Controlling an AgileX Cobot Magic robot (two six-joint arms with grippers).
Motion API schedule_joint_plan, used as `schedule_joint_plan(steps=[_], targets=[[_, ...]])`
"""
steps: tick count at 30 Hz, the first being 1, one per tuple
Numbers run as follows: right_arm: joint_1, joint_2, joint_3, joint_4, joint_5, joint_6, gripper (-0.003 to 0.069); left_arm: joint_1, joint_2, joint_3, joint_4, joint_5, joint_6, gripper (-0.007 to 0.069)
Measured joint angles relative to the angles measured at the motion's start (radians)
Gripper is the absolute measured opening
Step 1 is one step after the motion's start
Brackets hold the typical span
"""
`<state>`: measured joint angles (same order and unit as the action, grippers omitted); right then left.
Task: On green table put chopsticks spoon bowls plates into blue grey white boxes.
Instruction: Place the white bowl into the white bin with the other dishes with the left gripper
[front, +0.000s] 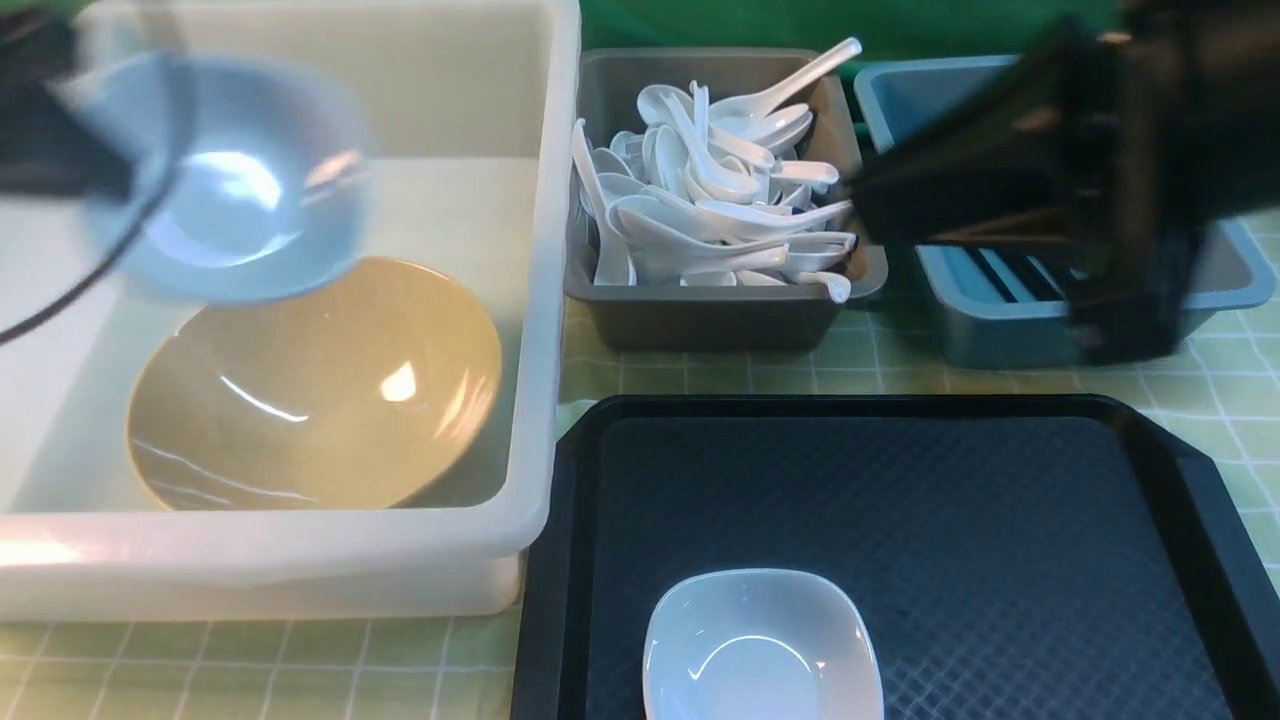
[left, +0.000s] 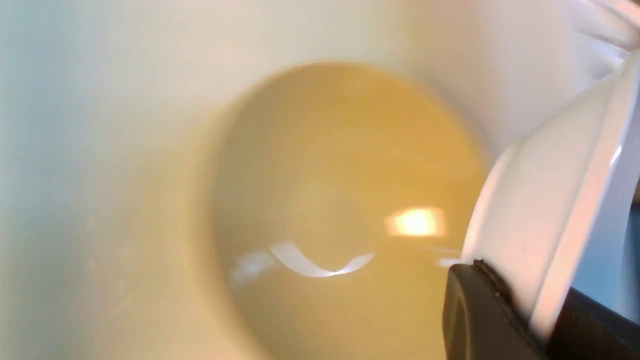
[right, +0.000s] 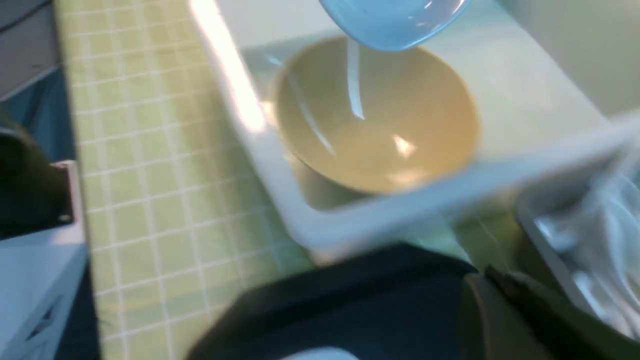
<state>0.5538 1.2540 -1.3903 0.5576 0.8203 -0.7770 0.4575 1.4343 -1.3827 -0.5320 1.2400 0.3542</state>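
My left gripper is shut on the rim of a small light blue dish, holding it tilted over the white box. In the left wrist view the fingers pinch the dish's rim. Below the dish, the khaki bowl sits inside that box. My right gripper is blurred over the blue box; its jaws look shut with nothing between them. Dark chopsticks lie in the blue box. Several white spoons fill the grey box. A white dish rests on the black tray.
The black tray lies on the green table in front of the grey and blue boxes. The white box stands close against the tray's left side. A white and dark unit shows beyond the table's edge in the right wrist view.
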Motion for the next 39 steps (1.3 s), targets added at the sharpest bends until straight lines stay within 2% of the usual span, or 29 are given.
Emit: schedule_joint_plan(steps=[1, 2, 5, 9, 13, 17, 20, 27, 39], targets=[[0.007, 0.009, -0.003, 0.0, 0.0, -0.004, 0.0022, 0.012, 0.001, 0.003, 0.002, -0.002, 0.0, 0.0013], [0.056, 0.042, -0.023, 0.007, -0.002, -0.012, 0.0022, 0.093, 0.01, 0.016, 0.007, -0.017, -0.004, 0.0013], [0.128, 0.1, -0.046, 0.011, -0.007, -0.016, 0.0022, 0.219, 0.048, 0.018, 0.015, -0.064, -0.013, 0.0013], [0.164, 0.132, -0.048, 0.013, -0.006, -0.019, 0.0022, 0.257, 0.101, 0.019, 0.073, -0.096, -0.022, 0.0013], [0.165, 0.139, -0.05, 0.012, -0.001, -0.019, 0.0022, 0.208, 0.145, 0.024, 0.176, -0.121, -0.061, 0.0013], [0.165, 0.139, -0.053, 0.012, 0.003, -0.019, 0.0023, 0.115, 0.163, 0.024, 0.355, -0.151, -0.167, 0.0013], [0.165, 0.139, -0.054, 0.012, 0.008, -0.019, 0.0025, 0.066, 0.173, 0.024, 0.433, -0.161, -0.216, 0.0013], [0.165, 0.139, -0.054, 0.012, 0.009, -0.019, 0.0026, -0.016, 0.233, 0.024, 0.452, -0.176, -0.247, 0.0013], [0.165, 0.139, -0.054, 0.012, 0.008, -0.012, 0.0029, -0.02, 0.364, 0.015, 0.48, -0.188, -0.255, 0.0013]])
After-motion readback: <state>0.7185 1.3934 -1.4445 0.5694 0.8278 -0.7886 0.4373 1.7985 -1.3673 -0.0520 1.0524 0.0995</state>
